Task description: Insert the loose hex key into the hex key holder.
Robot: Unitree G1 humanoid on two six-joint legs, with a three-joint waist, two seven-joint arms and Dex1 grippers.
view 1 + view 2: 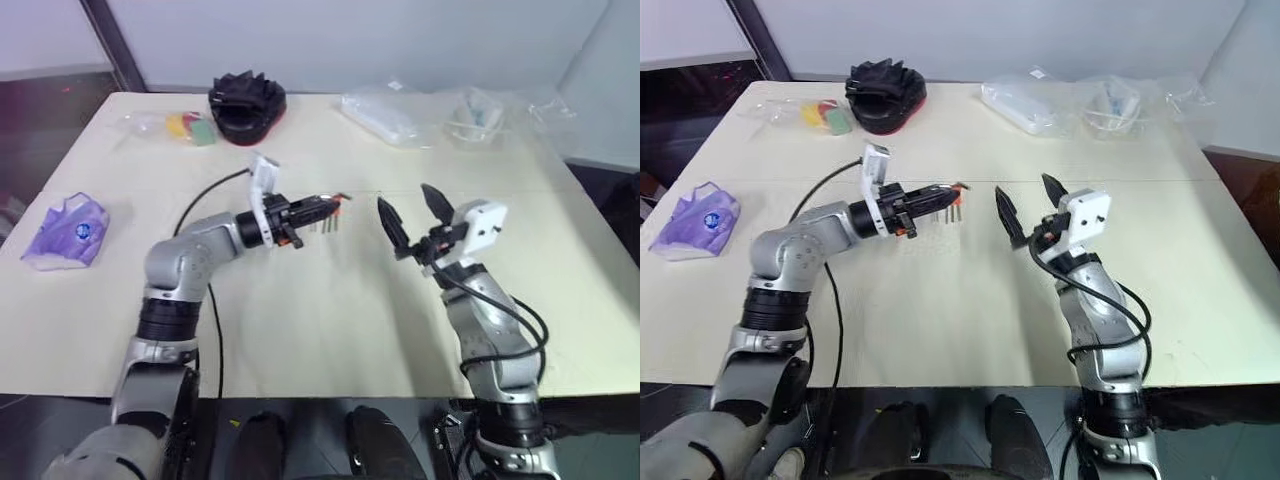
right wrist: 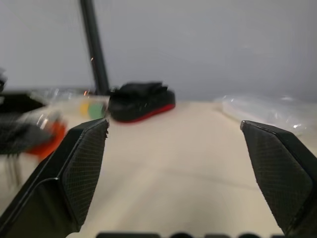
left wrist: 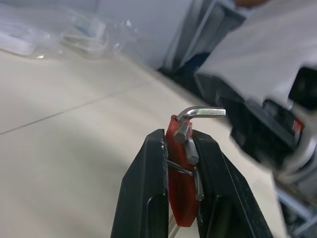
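Note:
My left gripper (image 1: 325,207) is shut on the orange-red hex key holder (image 3: 179,188) and holds it above the middle of the table. Several short dark keys (image 1: 333,224) hang down from the block. In the left wrist view, an L-shaped grey hex key (image 3: 200,113) sits in the holder's far end, its short bent end sticking out sideways. My right gripper (image 1: 403,195) stands open and empty a short way to the right of the holder, fingers pointing up and forward, touching nothing.
At the back of the cream table (image 1: 330,320) lie a black-and-red object (image 1: 247,105), a clear bag with coloured pieces (image 1: 190,127) and crumpled clear plastic bags (image 1: 400,115). A purple bag (image 1: 68,230) lies at the left edge. A black cable (image 1: 200,205) trails from my left arm.

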